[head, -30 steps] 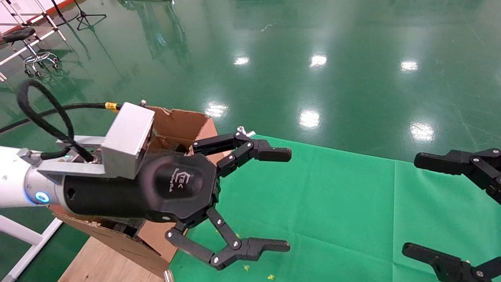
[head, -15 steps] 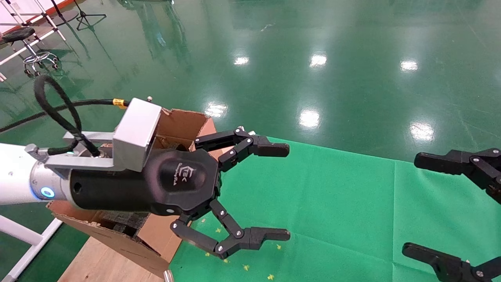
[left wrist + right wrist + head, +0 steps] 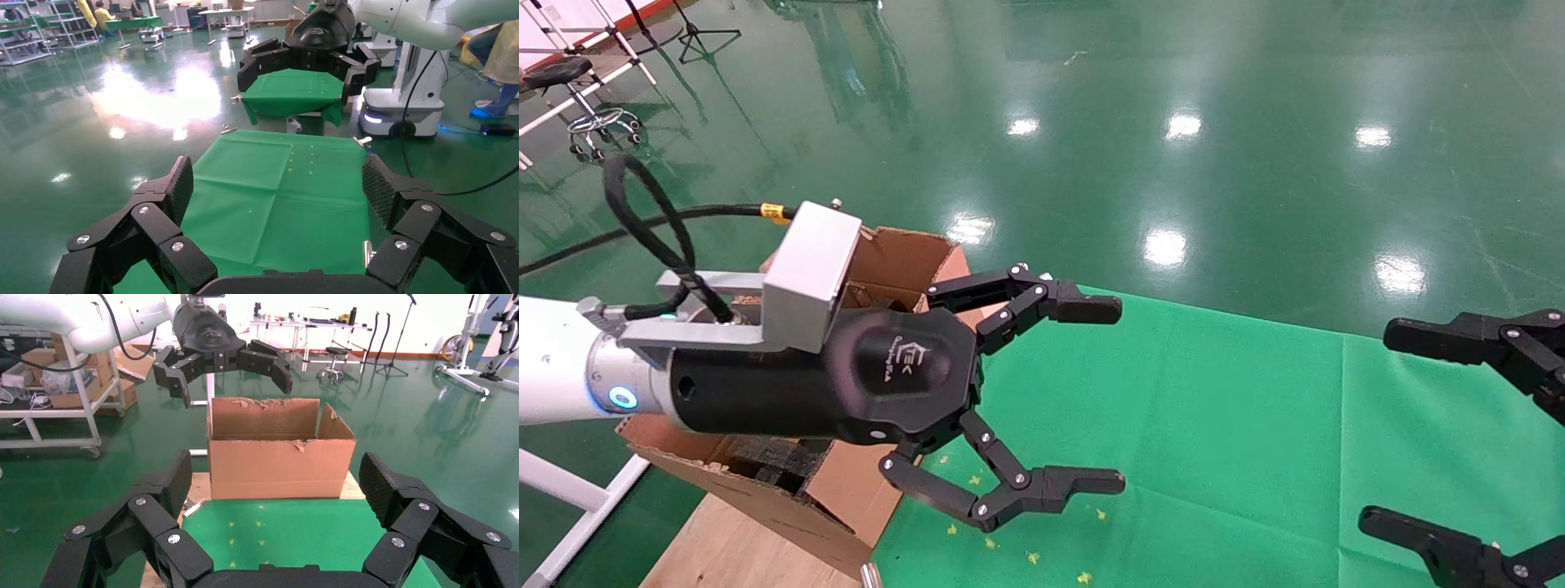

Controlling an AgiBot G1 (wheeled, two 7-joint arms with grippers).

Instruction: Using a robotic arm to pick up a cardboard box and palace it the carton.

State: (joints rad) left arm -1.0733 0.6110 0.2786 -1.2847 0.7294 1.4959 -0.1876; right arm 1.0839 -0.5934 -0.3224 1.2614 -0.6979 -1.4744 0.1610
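Brown corrugated cardboard forms the large flapped carton (image 3: pixel 878 269) standing at the left end of the green-clothed counter (image 3: pixel 1214 425), flaps up, seemingly ready to take a drop from above. No small taped cardboard box shows in any view, so I judge it is already inside or out of sight. Beside the carton's rim, the white-armed left claw (image 3: pixel 1120 396) hangs level over the cloth, spread wide and empty; the black right claw (image 3: pixel 1377 425) waits at the right edge, also spread.
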